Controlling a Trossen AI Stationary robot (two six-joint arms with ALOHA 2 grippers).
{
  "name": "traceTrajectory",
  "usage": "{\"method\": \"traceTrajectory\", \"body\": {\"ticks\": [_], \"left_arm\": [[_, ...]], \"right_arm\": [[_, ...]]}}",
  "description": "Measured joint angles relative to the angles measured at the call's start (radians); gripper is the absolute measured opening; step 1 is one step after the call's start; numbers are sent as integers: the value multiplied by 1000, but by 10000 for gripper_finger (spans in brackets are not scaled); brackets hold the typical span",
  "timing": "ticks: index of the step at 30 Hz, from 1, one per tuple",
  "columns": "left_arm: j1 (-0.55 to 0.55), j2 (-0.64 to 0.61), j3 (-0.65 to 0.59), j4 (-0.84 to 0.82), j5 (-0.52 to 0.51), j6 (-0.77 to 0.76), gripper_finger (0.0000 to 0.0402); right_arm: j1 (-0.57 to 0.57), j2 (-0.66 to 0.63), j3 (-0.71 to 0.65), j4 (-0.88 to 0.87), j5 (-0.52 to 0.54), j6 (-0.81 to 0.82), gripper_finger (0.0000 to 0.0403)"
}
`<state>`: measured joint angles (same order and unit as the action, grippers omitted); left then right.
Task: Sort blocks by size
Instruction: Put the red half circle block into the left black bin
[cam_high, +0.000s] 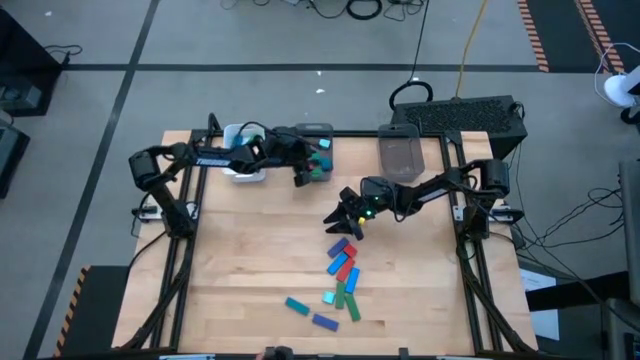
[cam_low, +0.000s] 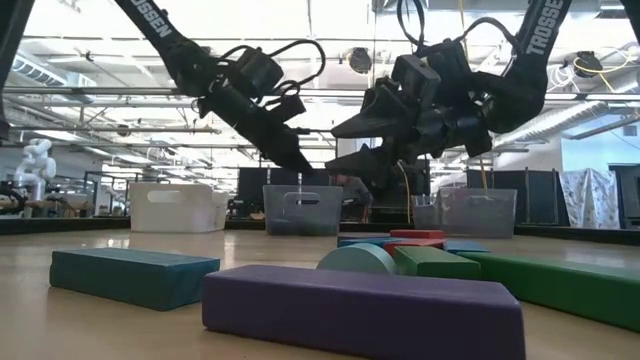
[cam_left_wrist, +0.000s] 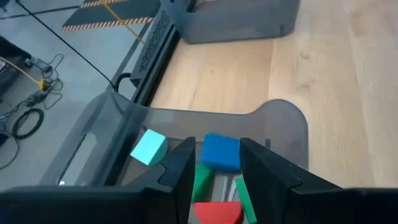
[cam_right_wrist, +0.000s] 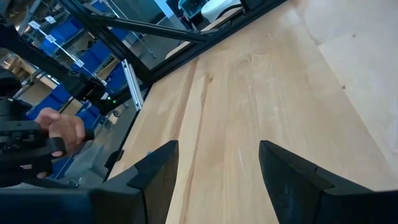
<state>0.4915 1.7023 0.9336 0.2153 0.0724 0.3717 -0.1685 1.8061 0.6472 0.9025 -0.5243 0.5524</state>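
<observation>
— Left pincer: where is it?
— Over the middle grey bin at the bench's far edge, fingers parted around a blue block.
— Right pincer?
— Spread and empty, above bare wood beside the remaining blocks, which lie near the front edge.
</observation>
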Motion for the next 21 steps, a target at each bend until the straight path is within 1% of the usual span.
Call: {"method": "traceTrajectory", "body": {"ticks": [3, 6, 9, 12, 14, 17, 18, 21], "left_arm": [[0, 0, 12, -9, -28, 0, 130], [-9, 0, 27, -53, -72, -1, 130], [-28, -13, 38, -97, -107, -6, 130], [-55, -38, 41, -102, -125, -25, 130], [-77, -62, 41, -115, -131, -26, 130], [-103, -92, 41, -120, -133, -26, 130], [-111, -97, 41, -119, -133, -26, 131], [-123, -99, 41, -130, -134, -44, 131]], "right_arm": [[-4, 0, 0, -1, 0, -15, 212], [-4, 0, 0, -2, -2, -47, 212], [3, 0, 0, -21, -6, -180, 212], [24, 0, 0, -37, -10, -257, 212], [44, 0, 3, -42, -36, -276, 212], [92, 0, 22, -51, -42, -285, 212], [114, 0, 34, -67, -32, -291, 212], [186, 0, 79, -182, 65, -330, 212]]}}
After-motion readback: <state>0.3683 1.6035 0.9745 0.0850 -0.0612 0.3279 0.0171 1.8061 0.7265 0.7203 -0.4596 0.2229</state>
